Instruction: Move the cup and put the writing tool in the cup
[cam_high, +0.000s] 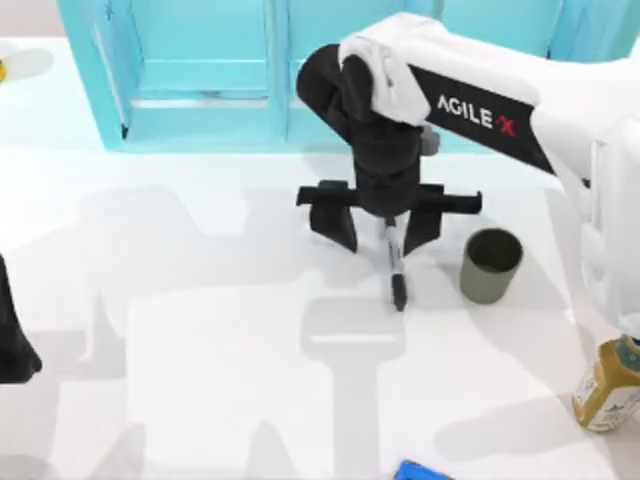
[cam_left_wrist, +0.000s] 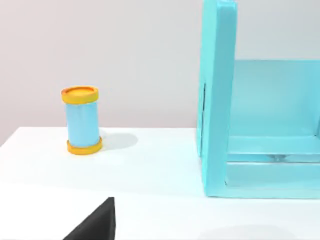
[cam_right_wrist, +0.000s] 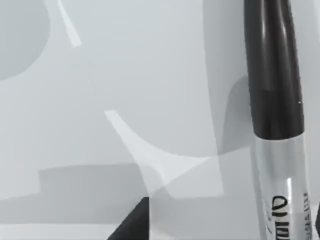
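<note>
Marker (cam_high: 395, 262) lies on the counter (cam_high: 220, 330) directly beneath the right pincer (cam_high: 381, 232), fingers spread astride it; cup (cam_high: 491, 265) stands just beside. Pickup appears underway; closing comes next. Left pincer (cam_high: 12, 345) parked far off.

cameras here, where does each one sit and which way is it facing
Top view: above the table, looking down; right arm, open right gripper over the marker, beside the cup.
Left wrist view: low, looking across at a yellow-capped can and a teal cabinet.
Right wrist view: close above the marker.
Top and right wrist views share the marker.
</note>
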